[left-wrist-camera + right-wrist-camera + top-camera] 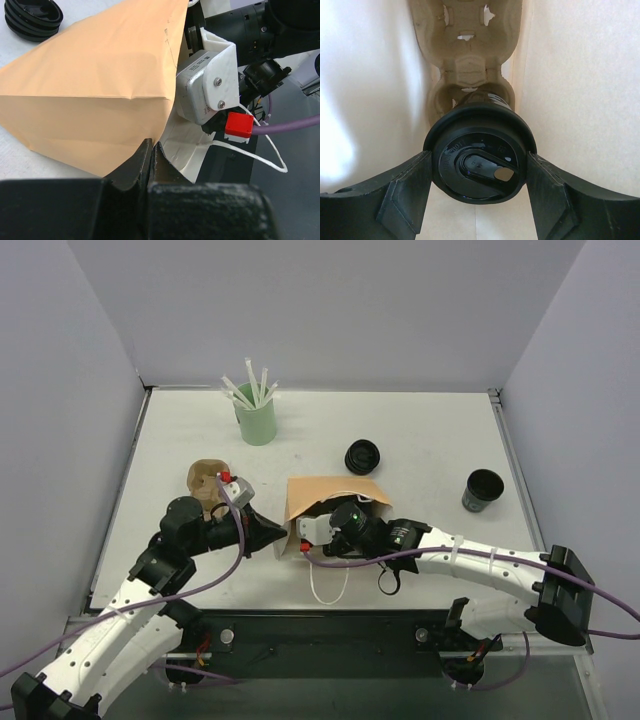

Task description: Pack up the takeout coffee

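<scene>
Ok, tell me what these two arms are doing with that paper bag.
The left tool pinches the mouth edge of the paper bag, which lies on its side on the table. The right tool reaches inside it, gripping the lidded black coffee cup near its top. The cup's base appears to sit in the near pocket of a pulp carrier inside the bag. The cup is not yet let go.

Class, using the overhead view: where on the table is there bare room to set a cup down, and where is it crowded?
Bare: the far right corner behind the open cup; the stretch between straw cup and lids; the left edge beside the carrier. Crowded: near middle, where left claw, bag and right claw holding the coffee meet.
</scene>
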